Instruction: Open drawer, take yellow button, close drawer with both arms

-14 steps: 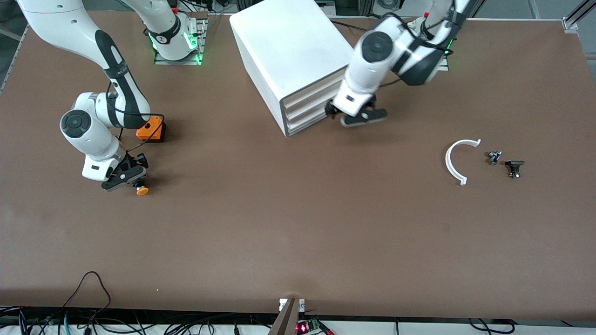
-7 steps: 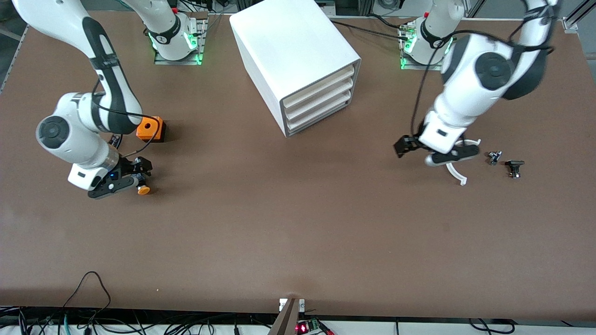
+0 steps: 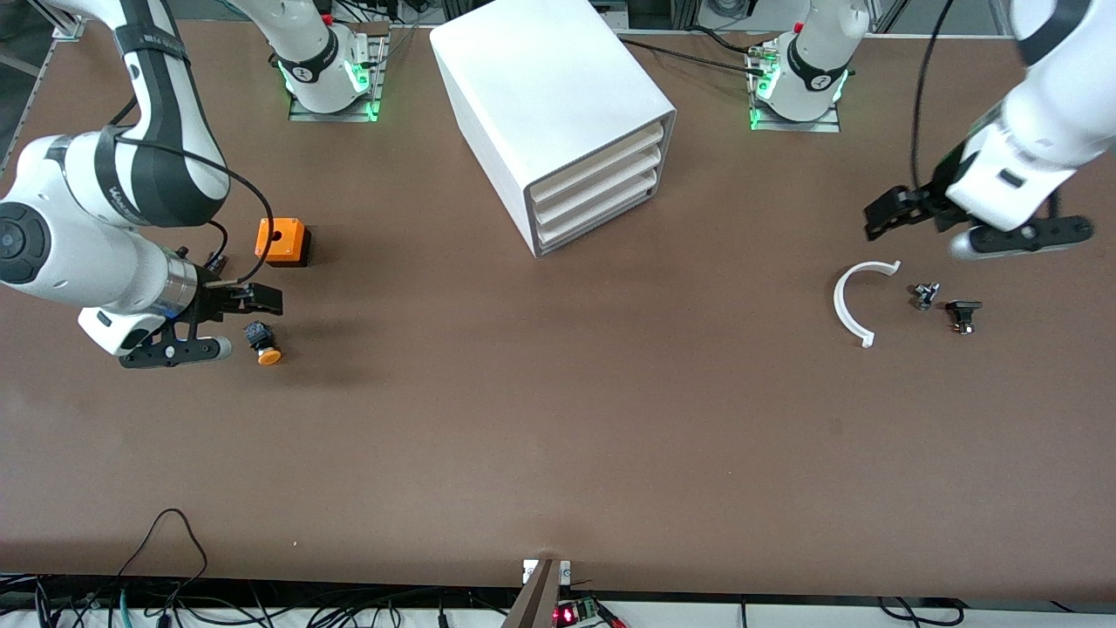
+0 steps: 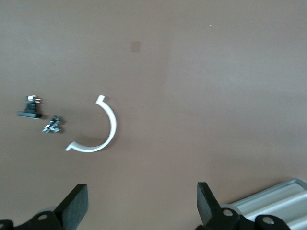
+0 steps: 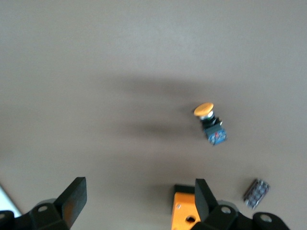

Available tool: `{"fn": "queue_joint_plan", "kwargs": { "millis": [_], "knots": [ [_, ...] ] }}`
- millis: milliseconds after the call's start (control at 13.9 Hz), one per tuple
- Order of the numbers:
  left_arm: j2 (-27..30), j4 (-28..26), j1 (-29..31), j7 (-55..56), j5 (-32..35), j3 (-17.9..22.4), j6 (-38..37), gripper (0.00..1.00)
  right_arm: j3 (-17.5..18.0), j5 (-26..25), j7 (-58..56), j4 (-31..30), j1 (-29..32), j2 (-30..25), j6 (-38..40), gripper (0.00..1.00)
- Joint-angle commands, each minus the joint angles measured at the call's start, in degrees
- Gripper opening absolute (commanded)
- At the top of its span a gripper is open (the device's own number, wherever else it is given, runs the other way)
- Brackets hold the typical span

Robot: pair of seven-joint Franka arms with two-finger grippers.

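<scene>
The white cabinet (image 3: 558,96) stands with all three drawers shut; the top drawer (image 3: 602,150) sits flush. The button (image 3: 262,344), black body with an orange cap, lies on its side on the table, and it also shows in the right wrist view (image 5: 209,122). My right gripper (image 3: 247,301) is open and empty, hovering just beside the button toward the right arm's end of the table (image 5: 136,203). My left gripper (image 3: 891,214) is open and empty, in the air near the white arc (image 3: 847,301) at the left arm's end of the table (image 4: 141,206).
An orange cube with a hole (image 3: 281,242) and a small black part (image 3: 214,260) lie farther from the front camera than the button. Two small black parts (image 3: 926,295) (image 3: 963,314) lie beside the arc. Cables hang at the table's front edge.
The left arm swung away from the cabinet front to its own end of the table. The right gripper let go of the button and drew back; the button stays on the table.
</scene>
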State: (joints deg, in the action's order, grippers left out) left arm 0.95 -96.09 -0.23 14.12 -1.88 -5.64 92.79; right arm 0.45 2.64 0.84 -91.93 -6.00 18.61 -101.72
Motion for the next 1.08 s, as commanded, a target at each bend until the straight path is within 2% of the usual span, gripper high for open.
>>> {"fn": "queue_joint_plan", "kwargs": {
  "millis": [0,144,288,577,793,865,1010],
  "knots": [
    [-0.9,5.0,-0.2,-4.3,1.0,1.7,-5.3,1.0,1.8,-0.4,3.5,7.1,0.3,-1.4,10.6,1.0],
    [-1.1,5.1,0.0,-4.5,1.2,1.2,-5.8,1.0,1.8,-5.0,2.9,11.5,-1.3,-1.6,14.9,1.0],
    [-1.4,5.0,0.1,-4.5,1.0,1.1,-5.3,1.0,1.8,-6.5,2.7,14.1,-1.6,-2.3,14.9,1.0],
    [-2.9,5.2,-0.1,-4.5,1.3,1.1,-5.1,1.0,-0.3,-13.4,3.9,15.1,-1.0,-3.3,15.0,1.0],
    [-2.8,5.1,-0.1,-4.5,1.2,1.0,-5.3,1.0,-4.7,-11.9,5.3,14.2,-1.0,-4.3,14.2,1.0],
    [-2.7,5.1,-0.1,-4.5,1.1,1.0,-5.6,1.0,-6.2,-8.7,5.0,12.8,-0.2,-5.1,13.9,1.0],
    [-2.7,5.1,-0.1,-4.5,1.1,1.1,-5.8,1.0,-6.1,-6.8,3.9,8.6,2.3,-7.7,11.0,1.0]
  ]
}}
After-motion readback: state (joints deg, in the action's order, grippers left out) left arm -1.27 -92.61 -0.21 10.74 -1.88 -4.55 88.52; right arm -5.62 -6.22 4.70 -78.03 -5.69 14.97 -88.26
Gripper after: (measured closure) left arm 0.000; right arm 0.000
